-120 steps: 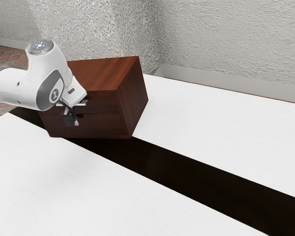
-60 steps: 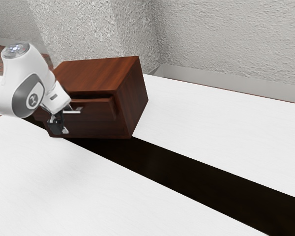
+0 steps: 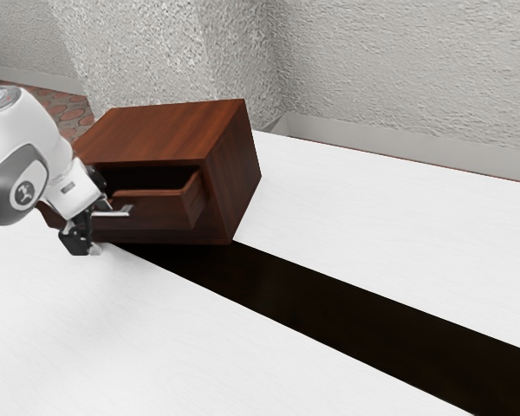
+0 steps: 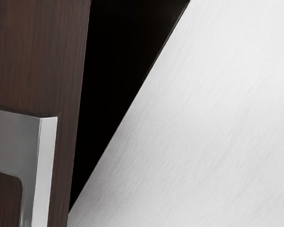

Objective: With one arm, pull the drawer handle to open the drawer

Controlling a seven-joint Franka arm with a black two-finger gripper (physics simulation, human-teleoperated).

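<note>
Drawer [image 3: 156,204] position: partly extended from its cabinet [image 3: 178,130] toward the exterior view's left, with a dark gap visible above its side wall; judged from this, the opening is under way but not at full travel. At the far left of the exterior view, the white arm [image 3: 22,165] stands on the drawer's front side. This is the likely reason for the placement: a pull must run in line with the drawer's slide, straight away from the cabinet. Below the wrist, the black gripper [image 3: 80,243] hangs low, just above the white table [image 3: 399,217] and just beside the near end of the handle [image 3: 120,209]. Whether the gripper is spread or pressed onto the handle cannot be told; contact is not confirmed. The handle is a silver bar standing off the drawer front and pointing toward the arm. In the wrist view its brushed metal lies close under the hand against dark wood, which suggests the hand is kept at the handle for pulling. Further right, the cabinet sits at the end of a dark strip [image 3: 329,312] that crosses the table diagonally. A rough plaster wall [image 3: 373,61] closes the scene behind. Risk, as a judgement: a pull off the slide line could jam the drawer or shift the cabinet.
</note>
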